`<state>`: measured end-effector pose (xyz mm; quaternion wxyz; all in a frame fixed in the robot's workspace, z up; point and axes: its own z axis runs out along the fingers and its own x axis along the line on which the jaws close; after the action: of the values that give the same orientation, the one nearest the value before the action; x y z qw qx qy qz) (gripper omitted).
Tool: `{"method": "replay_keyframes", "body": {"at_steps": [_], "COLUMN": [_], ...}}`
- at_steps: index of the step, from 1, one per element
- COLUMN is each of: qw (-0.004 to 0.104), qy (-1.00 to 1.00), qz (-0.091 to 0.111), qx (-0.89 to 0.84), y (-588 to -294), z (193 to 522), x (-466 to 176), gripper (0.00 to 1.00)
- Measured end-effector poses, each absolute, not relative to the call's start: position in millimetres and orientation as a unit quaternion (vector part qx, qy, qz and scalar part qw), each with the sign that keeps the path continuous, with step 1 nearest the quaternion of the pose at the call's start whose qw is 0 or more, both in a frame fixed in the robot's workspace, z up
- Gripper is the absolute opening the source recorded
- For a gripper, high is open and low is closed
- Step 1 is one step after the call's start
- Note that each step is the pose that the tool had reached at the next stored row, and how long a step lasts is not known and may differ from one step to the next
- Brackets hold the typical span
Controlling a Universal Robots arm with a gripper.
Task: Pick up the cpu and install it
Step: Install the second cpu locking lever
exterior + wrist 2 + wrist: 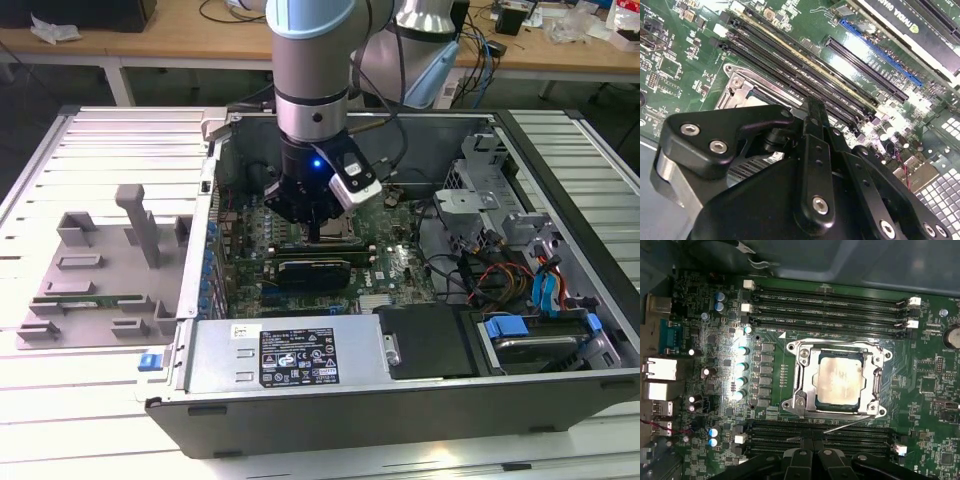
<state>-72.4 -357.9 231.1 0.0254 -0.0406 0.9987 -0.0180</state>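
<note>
The cpu (840, 378), a small square chip with a pale silvery top, lies flat inside the silvery socket frame (801, 356) on the green motherboard (920, 405). The frame's thin metal latch lever (850, 425) lies along one side of it. My gripper (813, 442) hangs just above the board beside the socket, over the memory slots, with its black fingers (802, 456) pressed together and nothing between them. In the exterior view my gripper (314, 236) reaches down into the open computer case (560, 200). The second wrist view shows a corner of the socket frame (737, 89) past the gripper body.
Long black memory slots (830, 302) run on both sides of the socket. A black graphics card (315, 270) lies close below the gripper in the exterior view, with the power supply (290, 355) in front. Cables and drive bays (540, 300) crowd that view's right. A grey fixture (100, 270) sits outside the case.
</note>
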Motion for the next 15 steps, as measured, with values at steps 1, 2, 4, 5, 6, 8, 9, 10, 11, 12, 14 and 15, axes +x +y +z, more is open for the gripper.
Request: {"method": "replay_keyframes", "body": {"at_steps": [1, 2, 4, 5, 6, 8, 9, 10, 11, 12, 14, 15], "qw": [0.025, 0.026, 0.026, 0.026, 0.026, 0.026, 0.026, 0.026, 0.026, 0.026, 0.026, 0.026], "qy": [0.999, 0.999, 0.999, 0.999, 0.999, 0.999, 0.999, 0.999, 0.999, 0.999, 0.999, 0.999], "qz": [-0.018, -0.018, -0.018, -0.018, -0.018, -0.018, -0.018, -0.018, -0.018, -0.018, -0.018, -0.018], "qx": [-0.041, -0.041, -0.041, -0.041, -0.041, -0.041, -0.041, -0.041, -0.041, -0.042, -0.043, -0.043], "y": [-357.8, -357.8, -357.8, -357.8, -357.9, -357.9, -357.9, -357.9, -357.9, -357.9, -357.9, -357.8], "z": [231.0, 230.3, 229.6, 229.3, 228.7, 227.1, 226.9, 226.7, 226.6, 226.4, 226.2, 226.1], "x": [-72.7, -74.1, -77.7, -78.8, -79.3, -80.1, -80.1, -80.1, -80.1, -80.1, -80.2, -80.2], "gripper": [0.11, 0.11, 0.11, 0.11, 0.11, 0.11, 0.11, 0.11, 0.11, 0.11, 0.11, 0.11]}}
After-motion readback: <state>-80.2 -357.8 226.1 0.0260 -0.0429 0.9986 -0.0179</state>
